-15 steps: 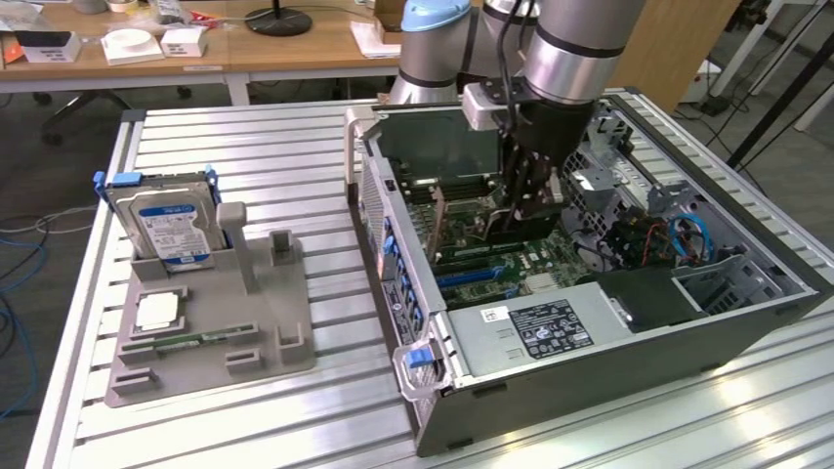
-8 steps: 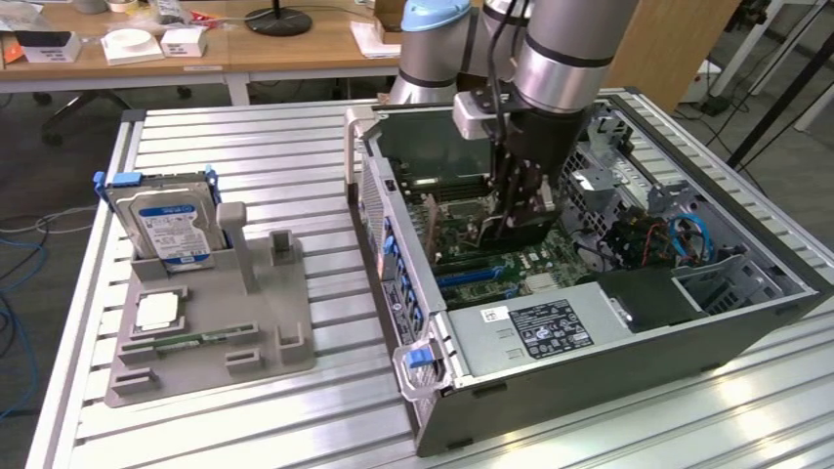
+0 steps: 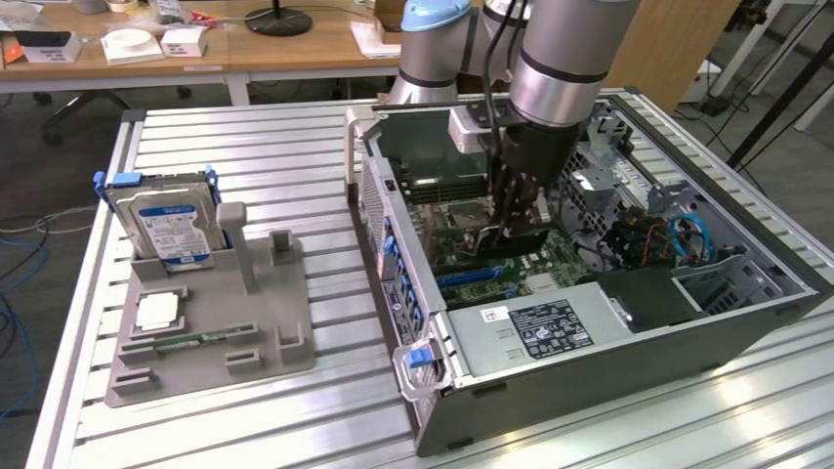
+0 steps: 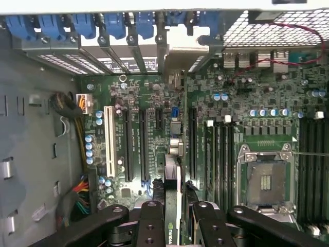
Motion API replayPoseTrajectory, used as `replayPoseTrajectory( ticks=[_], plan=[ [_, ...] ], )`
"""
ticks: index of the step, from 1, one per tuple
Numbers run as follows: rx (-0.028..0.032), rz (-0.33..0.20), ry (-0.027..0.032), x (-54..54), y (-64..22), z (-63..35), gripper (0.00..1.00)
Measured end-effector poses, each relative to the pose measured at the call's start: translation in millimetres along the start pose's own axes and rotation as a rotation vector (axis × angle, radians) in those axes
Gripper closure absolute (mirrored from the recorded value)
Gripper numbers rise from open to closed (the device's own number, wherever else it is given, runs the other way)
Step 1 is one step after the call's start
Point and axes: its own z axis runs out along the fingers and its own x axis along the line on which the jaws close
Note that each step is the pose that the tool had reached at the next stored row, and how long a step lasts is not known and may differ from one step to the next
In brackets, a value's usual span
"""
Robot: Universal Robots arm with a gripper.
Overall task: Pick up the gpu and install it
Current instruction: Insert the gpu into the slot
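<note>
The gpu (image 4: pixel 172 149) is inside the open computer case (image 3: pixel 626 342), pinched in the gripper (image 3: pixel 513 223) over the motherboard (image 3: pixel 485 262).

In the exterior view, you see the arm reaching down into the case from above, with the gripper low over the green board. It is between the case's rear wall and the drive cage with its blue cables. The power supply (image 3: pixel 548 327) lies in the case nearer the camera. On the slatted metal table (image 3: pixel 261 156), toward the exterior view's left, a grey holder (image 3: pixel 215 362) stands well apart from the case. It carries an upright hard drive (image 3: pixel 163 223) with a blue-white label, a square processor chip (image 3: pixel 156 311) and a narrow green memory stick (image 3: pixel 198 340) lying flat.

In the wrist view, you look down along the gripper (image 4: pixel 174 193). Its two black fingers (image 4: pixel 151 221) are clamped on either side of the card, which stands on edge with its green logo showing between them. The card runs away from the fingers toward the row of rear slot covers and blue latches (image 4: pixel 82 23), and its silver bracket end (image 4: pixel 181 51) is there among them. It hangs in line with the long black expansion slots (image 4: pixel 126 146), beside the white one. You cannot tell whether its lower edge touches a slot. The empty processor socket (image 4: pixel 264 177) sits to one side, apart from the card.
</note>
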Motion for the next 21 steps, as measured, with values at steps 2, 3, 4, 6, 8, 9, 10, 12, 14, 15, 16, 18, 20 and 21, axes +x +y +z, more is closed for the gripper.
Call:
replayPoseTrajectory(
  ticks=[2,3,4,6,8,9,10,12,14,15,16,18,20,21],
  plan=[
    [-0.0001,0.0,0.0003,0.2,0.9,1.7,0.74],
    [-0.0003,0.0,0.0006,0.2,0.9,1.7,0.74],
    [-0.0002,0.0,0.0004,0.3,1.1,2.1,0.74],
    [-0.0003,0.0,0.0001,0.3,2.4,3.7,0.74],
    [-0.0036,0.0,0.0004,0.4,3.7,5.2,0.74],
    [-0.0092,0.0,0.0007,0.5,3.9,5.7,0.74],
    [-0.0135,0.0,0.0009,0.4,4.1,6.0,0.74],
    [-0.0172,0.0,0.0011,0.5,5.2,6.7,0.74],
    [-0.0224,0.0,0.0015,0.5,5.3,7.1,0.74],
    [-0.0226,0.0,0.0017,0.6,5.3,7.2,0.74],
    [-0.0224,0.0,0.0012,0.5,5.5,7.9,0.74],
    [-0.0224,0.0,0.0012,0.6,5.9,9.9,0.74],
    [-0.0223,0.0,0.0013,0.6,5.9,12.5,0.74],
    [-0.0219,0.0,0.0012,0.6,6.2,13.8,0.74]
  ],
)
